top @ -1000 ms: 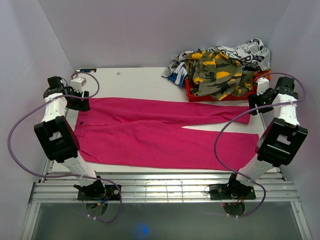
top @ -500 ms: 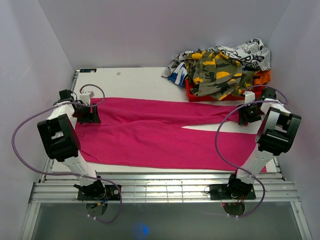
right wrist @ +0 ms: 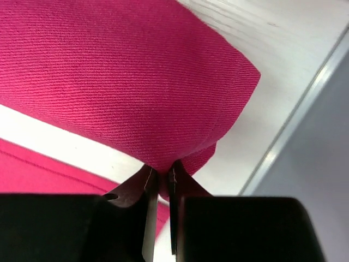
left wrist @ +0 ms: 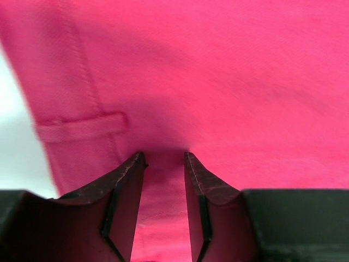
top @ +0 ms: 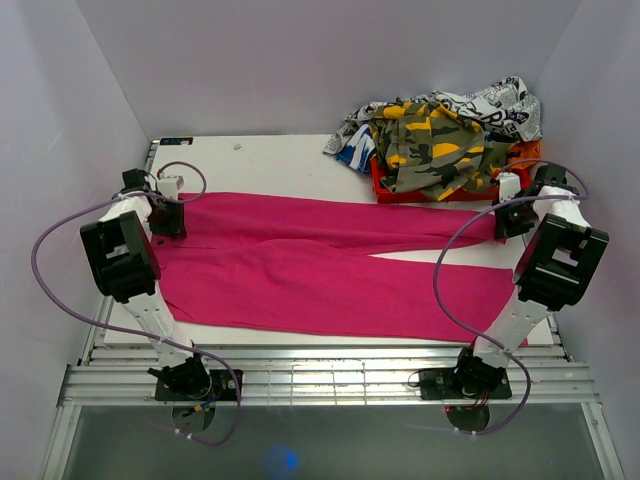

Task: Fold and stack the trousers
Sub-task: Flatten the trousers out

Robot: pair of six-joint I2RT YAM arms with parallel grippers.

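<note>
A: Top external view shows the trousers [top: 320, 265] spread flat on the table [top: 270, 160]. The leg ends lie just in front of the red bin [top: 383, 190], and the waistband is at the end well away from it.

B: And the grips?

A: Near the bin, the right gripper [right wrist: 159, 177] is pressed together on the hem corner of the leg closest to the bin. At the waistband, the left gripper [left wrist: 163, 158] stands partly apart with a ridge of cloth between its jaws. Whether it bites cannot be told.

B: Risks?

A: If that side catches only one layer or slips, the lift would probably go lopsided and skew the fold. A swinging hem could also snag the bin's load.

B: Which is?

A: A camouflage garment [top: 430, 150] heaped over the rim, with a black-and-white printed cloth [top: 495, 100] behind it.
</note>
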